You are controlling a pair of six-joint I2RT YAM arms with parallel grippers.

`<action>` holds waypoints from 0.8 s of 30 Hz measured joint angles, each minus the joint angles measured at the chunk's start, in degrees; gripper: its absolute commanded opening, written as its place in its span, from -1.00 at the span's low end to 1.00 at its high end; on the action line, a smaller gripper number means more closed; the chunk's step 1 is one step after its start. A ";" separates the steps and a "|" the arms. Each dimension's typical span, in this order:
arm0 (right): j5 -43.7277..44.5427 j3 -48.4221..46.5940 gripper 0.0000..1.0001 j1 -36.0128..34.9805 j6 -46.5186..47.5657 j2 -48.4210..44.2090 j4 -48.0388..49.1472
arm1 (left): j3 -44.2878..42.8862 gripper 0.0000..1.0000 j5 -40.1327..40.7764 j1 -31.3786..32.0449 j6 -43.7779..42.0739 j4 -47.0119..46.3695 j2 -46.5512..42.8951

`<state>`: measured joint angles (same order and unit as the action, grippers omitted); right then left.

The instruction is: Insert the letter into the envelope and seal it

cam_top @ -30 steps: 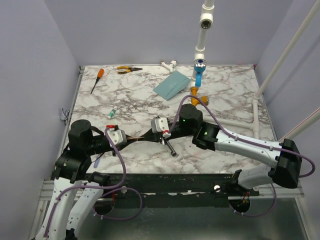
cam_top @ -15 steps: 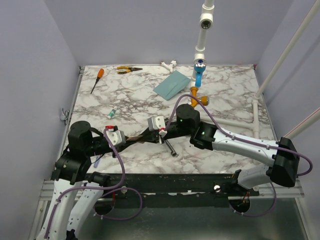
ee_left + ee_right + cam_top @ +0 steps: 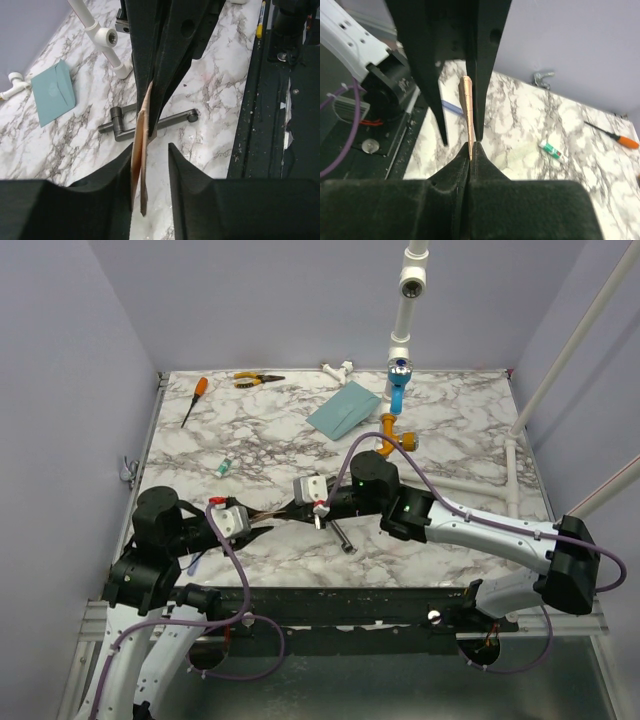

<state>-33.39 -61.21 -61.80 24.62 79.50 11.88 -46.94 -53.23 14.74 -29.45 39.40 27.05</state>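
Observation:
The letter (image 3: 139, 150) is a thin tan sheet seen edge-on, hanging above the table between the two grippers, which face each other. My right gripper (image 3: 471, 145) is shut on one end of the letter (image 3: 467, 107). My left gripper (image 3: 150, 155) is open around the other end. The sheet rests against its left finger, and a gap shows on the other side. From above, the letter (image 3: 268, 512) spans from the left gripper (image 3: 260, 530) to the right gripper (image 3: 283, 512). The teal envelope (image 3: 343, 410) lies flat at the back, far from both grippers, and the left wrist also shows this envelope (image 3: 54, 92).
A grey metal rod (image 3: 342, 537) lies just right of the grippers. A small green tube (image 3: 226, 467) sits left of centre. An orange-handled screwdriver (image 3: 194, 398) and pliers (image 3: 258, 379) lie at the back left. A white pipe stand with blue and orange fittings (image 3: 397, 390) rises to the right of the envelope.
My left gripper has opened off the letter. My right gripper has barely moved, still pinching the letter.

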 measured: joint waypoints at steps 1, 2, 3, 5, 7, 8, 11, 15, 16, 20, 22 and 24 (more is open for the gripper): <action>0.85 -0.02 -0.99 0.00 0.94 -0.02 -0.85 | 0.00 -0.31 0.15 0.02 -0.35 0.02 -0.35; 1.55 -0.02 -0.99 0.00 1.68 -0.02 -1.70 | 0.00 -0.31 0.17 0.02 -0.79 0.02 -0.70; 2.34 -0.02 -0.99 0.00 2.38 0.04 -2.69 | -0.02 -0.35 0.17 0.02 -1.53 0.07 -1.09; 3.06 -0.02 -0.99 0.00 3.28 0.35 -3.96 | -0.20 -0.53 0.17 0.02 -2.54 0.11 -1.51; 3.45 -0.02 -0.99 0.00 3.76 0.66 -4.68 | -0.48 -0.55 0.37 0.02 -3.21 0.09 -1.44; 3.56 -0.02 -0.99 0.00 3.93 0.76 -4.76 | -0.63 -0.55 0.52 0.02 -3.48 0.11 -1.36; 3.63 -0.02 -0.99 0.00 4.00 0.98 -4.74 | -1.18 -0.54 0.70 0.02 -4.02 0.11 -0.98; 3.61 -0.02 -0.99 -0.02 4.00 1.51 -4.76 | -1.31 -0.53 0.59 0.09 -4.11 0.11 -0.72; 3.61 -0.02 -0.99 -0.02 4.00 1.53 -4.79 | -1.31 -0.53 0.59 0.15 -4.13 0.11 -0.68; 3.61 -0.02 -0.99 -0.11 4.02 1.53 -4.81 | -1.38 -0.49 0.61 0.50 -4.11 0.09 -0.09; 3.61 -0.02 -0.99 -0.17 4.04 1.53 -4.76 | -1.42 -0.46 0.59 0.72 -4.11 0.04 0.24; 3.58 -0.02 -0.99 -0.26 4.13 1.53 -4.81 | -1.42 -0.50 0.59 0.87 -4.11 0.00 0.68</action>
<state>-29.80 -61.23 -62.06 28.75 81.03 7.07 -48.36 -52.64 15.62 -33.56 39.40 27.73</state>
